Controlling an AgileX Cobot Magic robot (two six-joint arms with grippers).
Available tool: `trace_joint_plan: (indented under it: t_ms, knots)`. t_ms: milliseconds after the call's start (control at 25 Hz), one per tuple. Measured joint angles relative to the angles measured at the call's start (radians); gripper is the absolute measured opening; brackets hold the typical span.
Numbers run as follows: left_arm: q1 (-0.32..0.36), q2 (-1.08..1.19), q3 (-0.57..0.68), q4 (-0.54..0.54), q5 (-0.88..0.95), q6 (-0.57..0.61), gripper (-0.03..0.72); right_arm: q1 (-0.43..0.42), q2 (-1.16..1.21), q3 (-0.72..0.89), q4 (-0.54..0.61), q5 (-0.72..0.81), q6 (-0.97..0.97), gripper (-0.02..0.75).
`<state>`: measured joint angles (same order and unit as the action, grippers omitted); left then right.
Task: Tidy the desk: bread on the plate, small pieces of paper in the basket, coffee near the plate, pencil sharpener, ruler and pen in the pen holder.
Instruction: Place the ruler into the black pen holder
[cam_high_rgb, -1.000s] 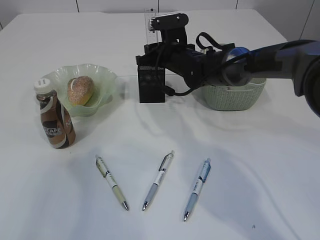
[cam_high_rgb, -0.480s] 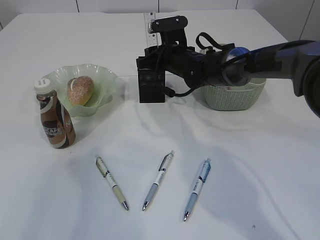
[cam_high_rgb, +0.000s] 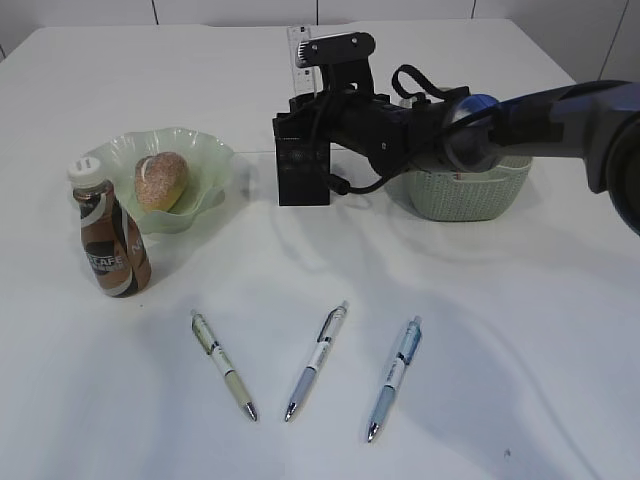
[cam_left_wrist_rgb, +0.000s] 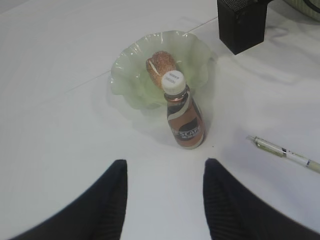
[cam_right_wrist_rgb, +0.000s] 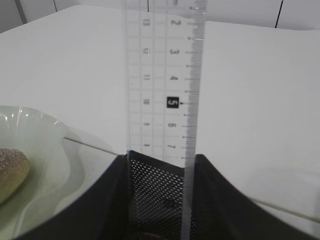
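Ruler: clear plastic, printed scale with black numerals, standing upright between the right claw's two dark fingers, lower end inside the black mesh pen holder directly beneath the claw. Whether the fingers press on the ruler or stand just off its edges cannot be told. In the exterior view the ruler's top pokes up behind the right claw, which sits over the pen holder. Pale green basket lies under the arm, behind the claw. Left of the claw: green wavy plate carrying bread, coffee bottle just beside it. Three pens lie well forward of the claw. Left claw hangs half open, empty, with the coffee bottle ahead of it.
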<state>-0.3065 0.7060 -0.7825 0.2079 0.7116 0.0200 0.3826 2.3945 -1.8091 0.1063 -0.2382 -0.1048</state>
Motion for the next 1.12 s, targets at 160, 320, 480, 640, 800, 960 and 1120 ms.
trace_joint_plan:
  t_ms: [160, 320, 480, 640, 800, 960, 1120]
  knots:
    - [0.000, 0.000, 0.000, 0.000, -0.002, 0.000, 0.347, 0.000, 0.000, 0.000, 0.000, 0.008, 0.000, 0.352]
    - [0.000, 0.000, 0.000, 0.000, -0.007, 0.000, 0.347, 0.000, 0.000, 0.000, 0.000, 0.013, 0.000, 0.381]
    - [0.000, 0.000, 0.000, 0.000, -0.018, 0.000, 0.347, 0.000, 0.000, 0.000, 0.000, 0.020, 0.000, 0.388]
    - [0.000, 0.000, 0.000, 0.000, -0.020, 0.000, 0.347, 0.000, -0.006, 0.000, 0.000, 0.063, 0.000, 0.389]
    - [0.000, 0.000, 0.000, 0.000, -0.023, 0.000, 0.347, 0.000, -0.037, -0.003, 0.000, 0.104, 0.001, 0.389]
    - [0.000, 0.000, 0.000, 0.002, -0.023, 0.000, 0.347, -0.002, -0.074, -0.010, 0.000, 0.152, 0.001, 0.389]
    - [0.000, 0.000, 0.000, 0.004, -0.023, 0.000, 0.347, -0.002, -0.158, -0.010, 0.000, 0.278, 0.001, 0.389]
